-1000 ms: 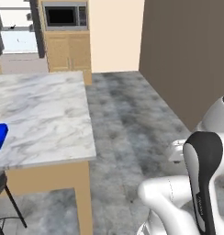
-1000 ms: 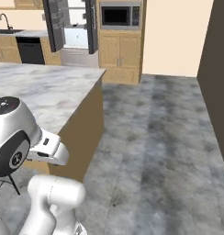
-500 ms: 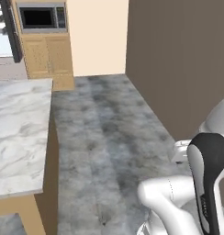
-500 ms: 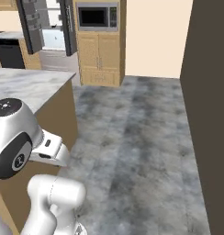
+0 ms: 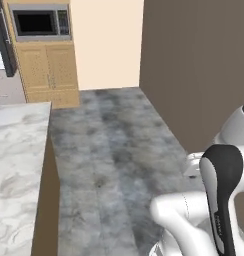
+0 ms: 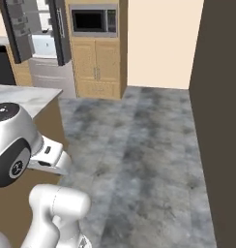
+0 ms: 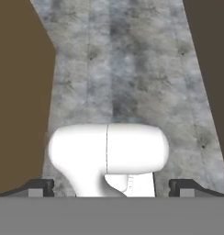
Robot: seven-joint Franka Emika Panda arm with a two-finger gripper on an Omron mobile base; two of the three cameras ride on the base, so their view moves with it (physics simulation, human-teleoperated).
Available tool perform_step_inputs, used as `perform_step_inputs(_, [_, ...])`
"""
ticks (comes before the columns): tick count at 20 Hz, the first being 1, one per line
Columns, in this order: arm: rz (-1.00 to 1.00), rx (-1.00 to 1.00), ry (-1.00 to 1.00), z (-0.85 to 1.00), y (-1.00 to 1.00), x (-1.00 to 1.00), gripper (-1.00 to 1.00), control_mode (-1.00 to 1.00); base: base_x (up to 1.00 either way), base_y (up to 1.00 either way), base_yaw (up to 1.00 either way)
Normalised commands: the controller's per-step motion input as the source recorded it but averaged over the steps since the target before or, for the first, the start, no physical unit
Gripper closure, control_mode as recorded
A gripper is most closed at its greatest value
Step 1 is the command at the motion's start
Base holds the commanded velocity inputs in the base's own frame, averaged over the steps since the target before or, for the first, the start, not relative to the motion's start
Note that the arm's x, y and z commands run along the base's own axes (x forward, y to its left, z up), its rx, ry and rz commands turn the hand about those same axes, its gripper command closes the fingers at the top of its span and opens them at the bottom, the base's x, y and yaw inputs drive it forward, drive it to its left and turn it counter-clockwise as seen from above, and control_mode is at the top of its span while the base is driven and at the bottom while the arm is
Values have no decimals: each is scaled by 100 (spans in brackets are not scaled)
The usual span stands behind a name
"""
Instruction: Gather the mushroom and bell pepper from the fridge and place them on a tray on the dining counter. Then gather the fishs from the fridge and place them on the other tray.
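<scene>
The fridge (image 6: 51, 76) stands at the far left of the right base view, its upper doors swung open on a pale inside; a dark door edge (image 5: 4, 45) shows in the left base view. The dining counter (image 5: 14, 165) has its marbled end at my left, and its corner (image 6: 28, 94) shows beyond my arm. In the hand view my gripper (image 7: 111, 188) points down at the floor, open, with its fingertips (image 7: 40, 187) wide apart and holding nothing. The mushroom, bell pepper, fishs and both trays are out of view.
A wooden cabinet with a built-in microwave (image 6: 93, 20) stands beside the fridge. A dark brown wall (image 5: 194, 75) runs along the right. Grey mottled floor (image 6: 139, 160) stretches between counter and wall. The counter's tan side (image 7: 17, 92) is close on the hand view's left.
The base has moved, so both base views have shifted: the counter has slid leftwards and the blue tray corner has left the left base view. The gripper stays open.
</scene>
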Motion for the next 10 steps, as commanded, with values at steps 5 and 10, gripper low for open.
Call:
perform_step_inputs(5, [0,0,0,0,0,0,-100,100,100,-83,0])
perform_step_inputs(10, [0,0,0,0,0,0,-100,100,100,-84,0])
